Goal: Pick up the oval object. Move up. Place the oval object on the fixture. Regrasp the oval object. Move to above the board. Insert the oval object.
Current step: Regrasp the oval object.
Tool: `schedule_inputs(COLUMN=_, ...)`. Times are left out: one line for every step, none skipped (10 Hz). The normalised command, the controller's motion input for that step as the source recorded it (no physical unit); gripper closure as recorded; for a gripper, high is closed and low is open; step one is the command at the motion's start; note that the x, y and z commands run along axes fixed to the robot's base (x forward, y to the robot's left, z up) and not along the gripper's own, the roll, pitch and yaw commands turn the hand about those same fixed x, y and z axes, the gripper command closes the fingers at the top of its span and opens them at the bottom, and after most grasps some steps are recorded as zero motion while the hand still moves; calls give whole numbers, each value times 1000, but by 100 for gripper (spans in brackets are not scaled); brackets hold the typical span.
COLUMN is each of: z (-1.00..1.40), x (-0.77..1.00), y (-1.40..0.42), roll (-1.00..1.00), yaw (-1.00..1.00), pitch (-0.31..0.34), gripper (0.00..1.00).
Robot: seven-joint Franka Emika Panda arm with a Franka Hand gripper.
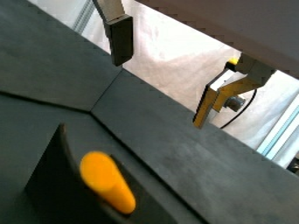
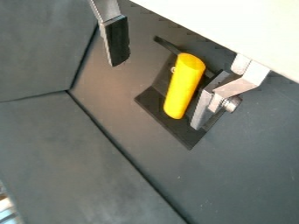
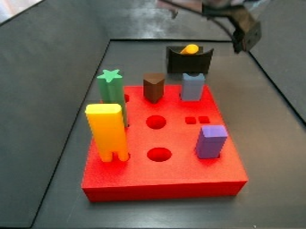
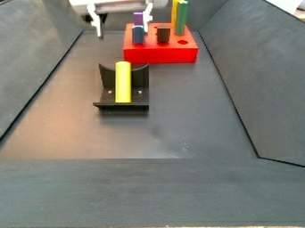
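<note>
The yellow-orange oval object (image 2: 181, 85) lies lengthwise on the dark fixture (image 2: 156, 102), free of any grip. It shows again in a wrist view (image 1: 107, 181) and in both side views (image 4: 121, 80) (image 3: 191, 48). My gripper (image 2: 163, 74) hangs above and a little to one side of it, open, its two silver fingers (image 2: 114, 39) spread wide with nothing held. In both side views the gripper (image 4: 98, 20) (image 3: 242, 29) sits high near the fixture (image 4: 121, 102). Beyond the fixture rests the red board (image 3: 167, 170) (image 4: 161, 53).
On the board stand a yellow two-legged block (image 3: 106, 130), a green star peg (image 3: 110, 82), a brown peg (image 3: 155, 87), a grey-blue peg (image 3: 192, 87) and a purple block (image 3: 213, 140). Dark sloping walls enclose the floor (image 4: 179, 134).
</note>
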Motion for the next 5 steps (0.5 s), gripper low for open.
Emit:
schedule_inputs(z=-1000, x=80, y=49, roll=67, yaw=69, pitch=-52, gripper=0)
schedule_inputs(z=-1000, x=90, y=46, roll=68, yaw=52, pitch=-66, gripper=0)
schedule_inputs(z=-1000, x=99, y=41, roll=72, yaw=39, pitch=-69, gripper=0)
schedule_inputs(z=-1000, x=110, y=37, roll=75, yaw=22, pitch=-68, gripper=0)
schedule_inputs(z=-931, x=109, y=28, roll=74, yaw=14, pitch=-67, gripper=0)
